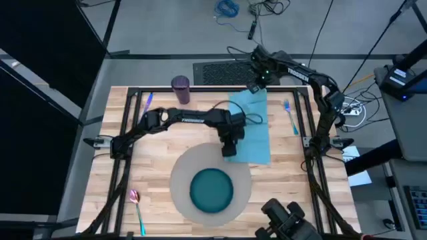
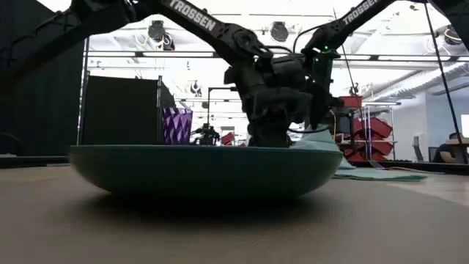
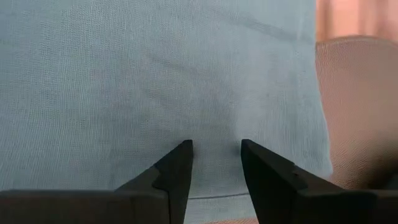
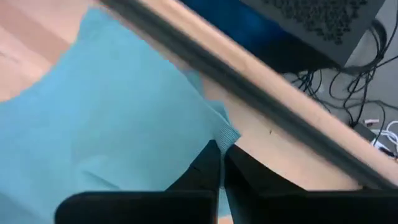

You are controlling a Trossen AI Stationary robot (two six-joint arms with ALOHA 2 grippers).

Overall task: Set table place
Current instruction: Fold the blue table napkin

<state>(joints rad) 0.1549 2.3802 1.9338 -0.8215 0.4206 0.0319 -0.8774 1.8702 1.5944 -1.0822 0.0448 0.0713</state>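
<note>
Both grippers are occupied with the napkin, the left gripper parted above its near edge, the right gripper pinched on its far corner, while only the plate is set on the mat, and the cup, fork, knife and spoon are left unplaced.

Dark keyboard beyond the table; red bins behind.
</note>
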